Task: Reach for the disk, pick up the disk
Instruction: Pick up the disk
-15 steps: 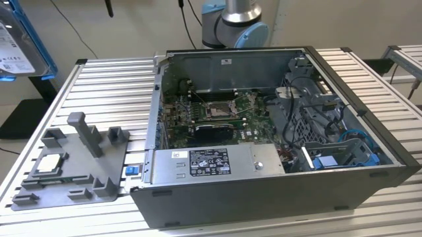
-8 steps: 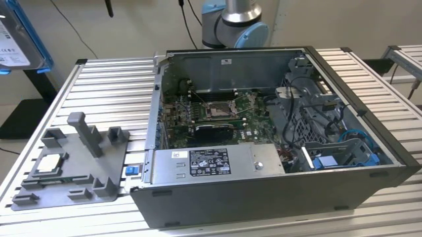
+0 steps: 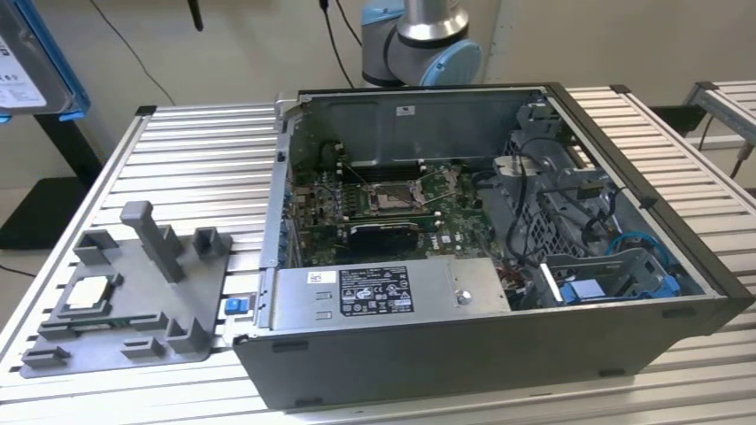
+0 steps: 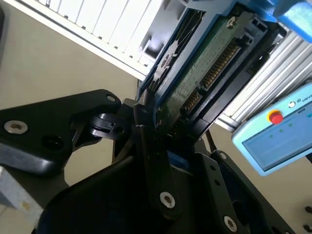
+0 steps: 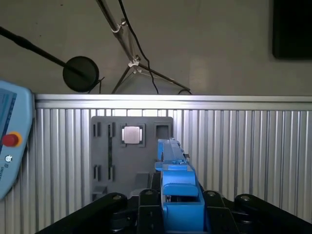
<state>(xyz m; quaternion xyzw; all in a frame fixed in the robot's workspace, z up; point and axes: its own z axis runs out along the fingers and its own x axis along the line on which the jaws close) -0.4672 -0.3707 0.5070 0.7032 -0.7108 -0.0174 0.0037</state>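
Observation:
The disk (image 3: 27, 66) hangs high at the exterior view's upper left, a silver-grey drive with a white label in a blue carrier, well above the table. In the second wrist view the disk (image 4: 204, 63) shows its green circuit board and connector, and my gripper (image 4: 158, 124) is shut on its blue frame with black fingers (image 4: 146, 141) on either side. In the first wrist view the disk (image 5: 175, 168) stands edge-on, and my gripper (image 5: 181, 200) clamps its near end.
An open computer case (image 3: 497, 345) sits on the slatted aluminium table (image 3: 201, 159). A grey fixture tray (image 3: 177, 310) at the exterior view's left holds a square silver chip (image 3: 91, 294). A small blue latch is fixed on the case's edge. A teach pendant (image 5: 12, 141) rests nearby.

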